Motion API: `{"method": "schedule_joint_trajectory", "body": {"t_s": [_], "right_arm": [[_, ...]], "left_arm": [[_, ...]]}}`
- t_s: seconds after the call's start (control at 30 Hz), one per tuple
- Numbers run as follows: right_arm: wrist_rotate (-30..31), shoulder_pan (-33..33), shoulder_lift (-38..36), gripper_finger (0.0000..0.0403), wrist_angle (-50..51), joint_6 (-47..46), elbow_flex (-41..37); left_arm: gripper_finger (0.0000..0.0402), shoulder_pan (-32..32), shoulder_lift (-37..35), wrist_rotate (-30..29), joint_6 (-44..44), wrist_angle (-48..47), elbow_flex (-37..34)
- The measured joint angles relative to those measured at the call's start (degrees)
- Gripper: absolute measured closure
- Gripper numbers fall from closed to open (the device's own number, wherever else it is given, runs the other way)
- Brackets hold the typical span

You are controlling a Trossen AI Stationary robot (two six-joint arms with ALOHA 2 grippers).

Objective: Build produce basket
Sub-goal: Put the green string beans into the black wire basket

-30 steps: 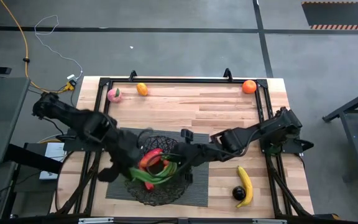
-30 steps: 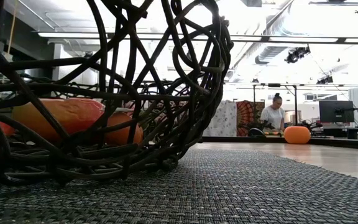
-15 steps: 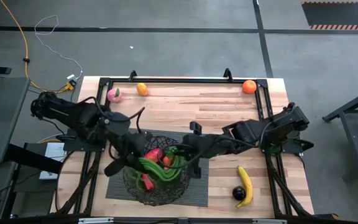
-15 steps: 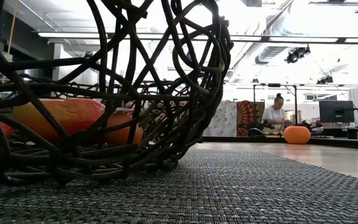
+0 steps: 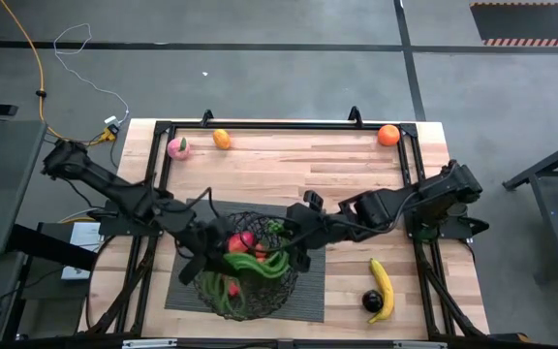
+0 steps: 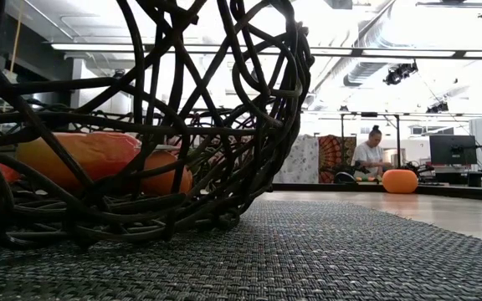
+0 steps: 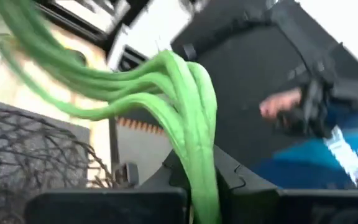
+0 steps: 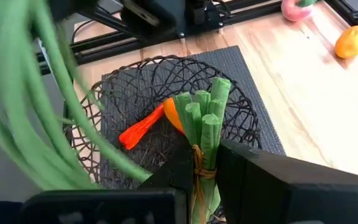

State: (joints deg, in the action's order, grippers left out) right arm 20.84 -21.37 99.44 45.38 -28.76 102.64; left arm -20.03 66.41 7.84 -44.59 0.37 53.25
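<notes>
basket [image 5: 245,291] of black wire mesh holds red peppers [image 5: 236,240]; green beans [image 5: 260,264] are held above it.

The round black wire basket [image 5: 245,281] sits upright below both grippers, holding red peppers [image 5: 239,239]. Long green beans [image 8: 202,134] are pinched between the two. Orange, mango, peach [image 5: 177,147] and banana [image 5: 383,288] lie well apart.

The wooden table [image 5: 337,174] bears a mat [image 5: 308,281], banana [image 5: 383,288], orange, mango [image 5: 387,135].

The round black wire-mesh basket [image 5: 245,276] is sitting on the flat dark ribbed mat [image 5: 310,281], with the yellow banana [image 5: 383,288] lying to its right on the wooden counter [image 5: 298,165].
</notes>
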Motion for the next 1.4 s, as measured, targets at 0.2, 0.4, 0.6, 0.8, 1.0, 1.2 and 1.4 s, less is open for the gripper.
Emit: {"method": "schedule_joint_trajectory", "body": {"t_s": [0.2, 0.4, 0.6, 0.8, 1.0, 1.2, 1.4], "right_arm": [[0.22, 0.42, 0.00, 0.0377, -1.69, -1.23, -0.08], [0.30, 0.37, 0.00, 0.0377, -3.25, -1.24, -0.08], [1.12, 1.12, 1.21, 0.0377, -3.33, -4.17, -0.08], [0.16, 3.59, 5.22, 0.0377, -3.43, -10.02, -0.08], [-2.32, 5.09, 9.10, 0.0377, -4.99, -12.97, -0.08], [0.00, 6.42, 12.10, 0.0377, -5.09, -19.26, -0.08], [14.11, 6.40, 12.44, 0.0377, -3.73, -30.59, -0.08]], "left_arm": [[0.0397, -0.79, -3.84, -9.91, -3.38, 6.14, -8.03], [0.0397, -4.67, -6.68, -19.07, -8.30, 6.79, -14.46], [0.0396, -8.26, -7.08, -23.94, -15.16, 6.31, -18.68], [0.0396, -9.10, -7.10, -21.67, -21.33, 3.35, -21.01], [0.0396, -9.87, -7.08, -19.30, -25.14, -4.41, -21.57], [0.0396, -9.85, -7.08, -20.90, -25.74, -8.74, -21.57], [0.0396, -9.60, -7.06, -21.86, -25.78, -11.18, -21.57]]}}
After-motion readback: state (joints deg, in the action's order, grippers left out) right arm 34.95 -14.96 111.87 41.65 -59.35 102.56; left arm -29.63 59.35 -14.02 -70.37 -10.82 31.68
